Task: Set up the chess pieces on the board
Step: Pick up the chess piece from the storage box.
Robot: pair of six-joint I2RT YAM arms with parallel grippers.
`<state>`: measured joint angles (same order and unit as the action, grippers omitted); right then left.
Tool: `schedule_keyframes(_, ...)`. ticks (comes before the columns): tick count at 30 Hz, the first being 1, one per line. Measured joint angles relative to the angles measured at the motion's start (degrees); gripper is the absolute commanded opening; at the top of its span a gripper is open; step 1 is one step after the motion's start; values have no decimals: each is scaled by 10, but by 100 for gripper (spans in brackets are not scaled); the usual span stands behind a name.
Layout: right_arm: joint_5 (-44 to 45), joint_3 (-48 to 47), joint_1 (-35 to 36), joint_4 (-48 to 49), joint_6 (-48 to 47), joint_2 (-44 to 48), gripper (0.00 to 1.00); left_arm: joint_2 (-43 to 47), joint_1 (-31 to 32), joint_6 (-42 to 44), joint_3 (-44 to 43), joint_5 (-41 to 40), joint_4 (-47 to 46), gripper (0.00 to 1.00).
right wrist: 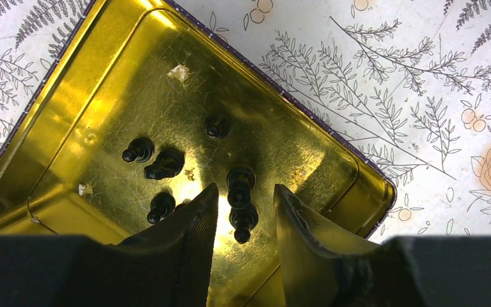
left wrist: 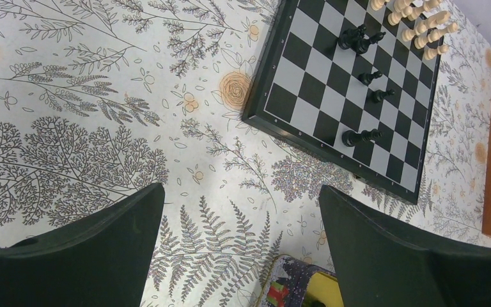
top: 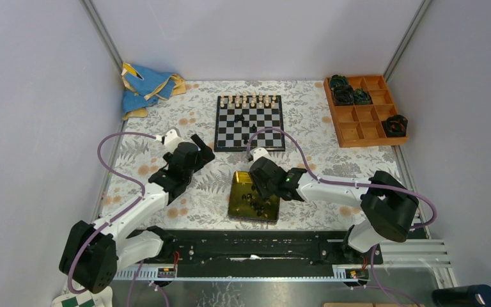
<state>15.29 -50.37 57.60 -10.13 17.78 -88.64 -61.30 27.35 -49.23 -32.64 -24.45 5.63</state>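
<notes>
The board (top: 249,123) lies at the back centre, with two rows of cream pieces (top: 254,100) along its far edge and a few black pieces (top: 240,119) standing on it. It also shows in the left wrist view (left wrist: 351,89), with black pieces (left wrist: 362,136) standing upright. Several more black pieces (right wrist: 241,188) lie in the yellow tin (right wrist: 102,96). My right gripper (right wrist: 245,192) is open, its jaws either side of two black pieces in the tin (top: 233,192). My left gripper (left wrist: 241,195) is open and empty above the cloth, left of the tin.
A wooden compartment tray (top: 366,110) with dark round lumps (top: 395,125) stands at the back right. A blue and yellow cloth (top: 144,86) lies at the back left. The tin's corner (left wrist: 294,284) shows between my left fingers (left wrist: 383,243).
</notes>
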Motion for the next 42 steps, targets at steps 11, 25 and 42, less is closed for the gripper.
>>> schedule_keyframes(11,-13,0,2,0,2,0,29,3,0,0,0,0,0,99)
schedule_keyframes(25,-14,0,2,0,5,0,10,10,0,-3,1,0,0,99)
schedule_keyframes(42,-12,0,5,-3,4,0,0,16,0,-3,5,0,0,99)
